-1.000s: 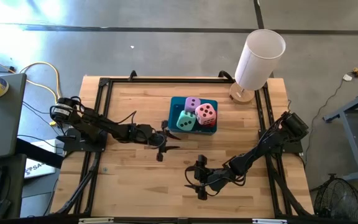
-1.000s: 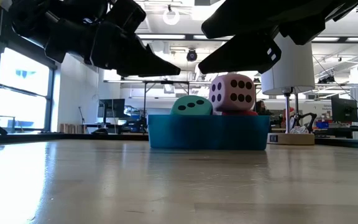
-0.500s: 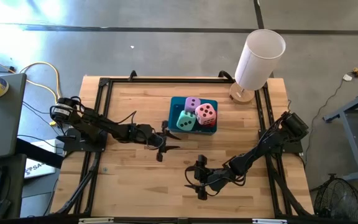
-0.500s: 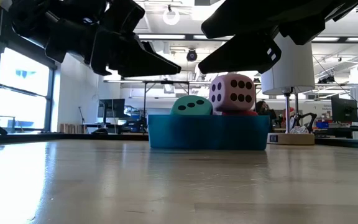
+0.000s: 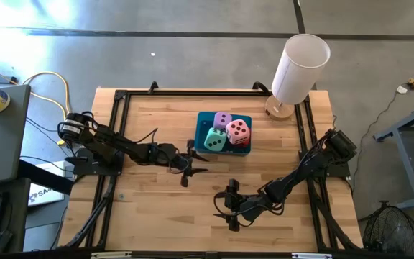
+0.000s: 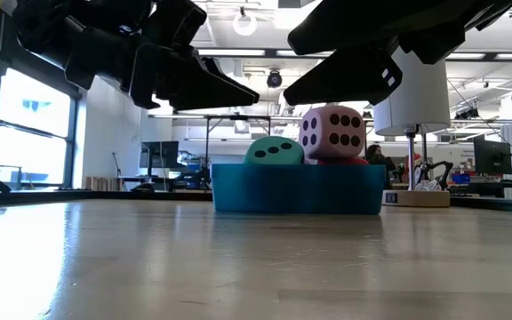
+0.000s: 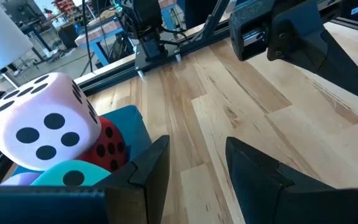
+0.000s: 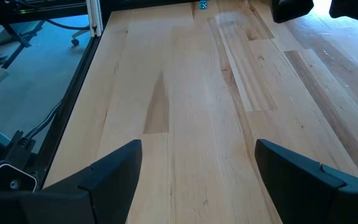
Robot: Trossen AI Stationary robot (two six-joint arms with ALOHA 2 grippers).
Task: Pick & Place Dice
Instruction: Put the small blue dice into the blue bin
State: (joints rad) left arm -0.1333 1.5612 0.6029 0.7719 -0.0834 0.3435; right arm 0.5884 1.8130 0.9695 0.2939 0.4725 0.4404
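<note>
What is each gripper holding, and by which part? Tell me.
Nothing is held. The left gripper and right gripper both show bare table between open jaws; all dice sit in the teal tray.

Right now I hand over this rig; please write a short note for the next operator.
Left gripper: jaws open, empty, above the table beside the teal tray.
Right gripper: jaws open, empty, over bare wood near the front edge.
Dice: pink, mint green and lilac sit in the tray; the red one lies under the pink one.
Done: all four dice are in the tray.
Left: no die remains on the table.
</note>
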